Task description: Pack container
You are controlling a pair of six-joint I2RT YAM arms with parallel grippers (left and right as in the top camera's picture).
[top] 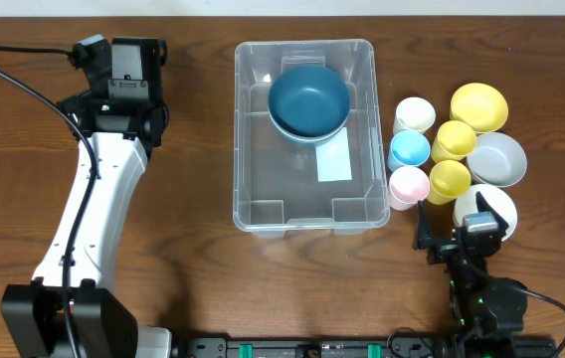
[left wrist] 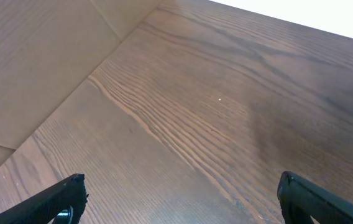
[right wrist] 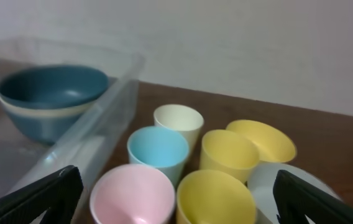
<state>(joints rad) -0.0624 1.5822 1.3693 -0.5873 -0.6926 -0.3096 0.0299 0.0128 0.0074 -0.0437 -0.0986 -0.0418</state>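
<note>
The container [top: 246, 195], a large clear bin with a white label [top: 334, 161], stands mid-table. At its far end sits a dark blue bowl [top: 308, 99] nested on a paler one; the same bowl [right wrist: 52, 93] shows in the right wrist view behind the bin's wall [right wrist: 96, 134]. My right gripper [right wrist: 176, 186] is open at the near right, just in front of a pink cup [right wrist: 133, 193] and a yellow cup [right wrist: 214, 196], holding nothing. Far to the left, my left gripper [left wrist: 183, 186] is open over bare wood, away from the bin.
Right of the bin stand a cream cup [top: 415, 114], a blue cup [top: 409, 151], a pink cup [top: 409, 185], two yellow cups [top: 455, 139], a yellow bowl [top: 478, 106], a grey bowl [top: 496, 159] and a white bowl [top: 486, 207]. The left arm [top: 94, 199] lies along the table's left side.
</note>
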